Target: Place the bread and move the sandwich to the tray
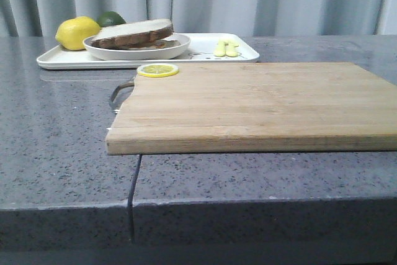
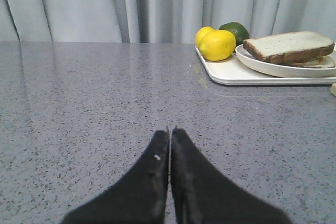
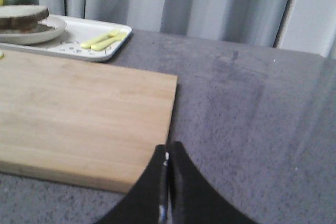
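At the far left of the grey worktop [image 1: 62, 153] sits the white tray [image 1: 56, 60], carrying a lemon [image 1: 76, 32] with a green fruit [image 1: 111, 18] behind it. Just right of them, on the same tray, a round plate [image 1: 133, 49] holds the sandwich [image 1: 139, 36], with the thick bread [image 1: 136, 29] slice lying on top. Further right on the tray lie yellow utensils [image 1: 226, 48]. A lemon slice [image 1: 157, 70] rests on the far-left corner of the wooden board [image 1: 248, 107], which fills the middle and right. The left pincer [image 2: 170, 130] hangs over bare worktop, fingers pressed together and holding nothing; the right pincer [image 3: 168, 148], likewise closed and unladen, hovers at the board's edge.
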`<state>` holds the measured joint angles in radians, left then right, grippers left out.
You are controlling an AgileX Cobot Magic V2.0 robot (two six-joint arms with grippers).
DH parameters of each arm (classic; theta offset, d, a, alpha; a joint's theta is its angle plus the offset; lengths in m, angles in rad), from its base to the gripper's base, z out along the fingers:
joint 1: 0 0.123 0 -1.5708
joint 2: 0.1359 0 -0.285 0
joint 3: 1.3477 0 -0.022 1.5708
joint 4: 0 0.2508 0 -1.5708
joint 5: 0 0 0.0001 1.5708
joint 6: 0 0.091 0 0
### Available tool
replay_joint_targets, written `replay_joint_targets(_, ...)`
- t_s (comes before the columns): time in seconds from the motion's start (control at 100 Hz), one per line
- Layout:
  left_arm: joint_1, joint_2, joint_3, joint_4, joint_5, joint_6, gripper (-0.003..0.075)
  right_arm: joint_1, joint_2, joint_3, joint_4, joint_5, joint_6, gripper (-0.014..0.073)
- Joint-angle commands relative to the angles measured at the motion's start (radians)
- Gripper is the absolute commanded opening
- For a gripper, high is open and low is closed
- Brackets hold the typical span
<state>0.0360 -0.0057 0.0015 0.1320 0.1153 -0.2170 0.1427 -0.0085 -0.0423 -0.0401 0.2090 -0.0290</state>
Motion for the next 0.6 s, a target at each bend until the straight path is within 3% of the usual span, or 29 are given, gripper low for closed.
replay_joint_targets(0.0,0.001,-0.033,0.016,-0.009,-0.071,-0.01,-0.0019,-0.024,-0.021,0.019,-0.017,-0.093,0.014,-0.0117)
replay_joint_targets(0.15,0.001,-0.033,0.016,-0.009,-0.071,-0.01,-0.0019,-0.059,-0.021,0.07,-0.025,-0.123,0.077,-0.0117)
replay_joint_targets(0.59,0.001,-0.033,0.016,-0.009,-0.071,-0.01,-0.0019,-0.06,-0.021,0.07,-0.033,-0.144,0.078,-0.0117)
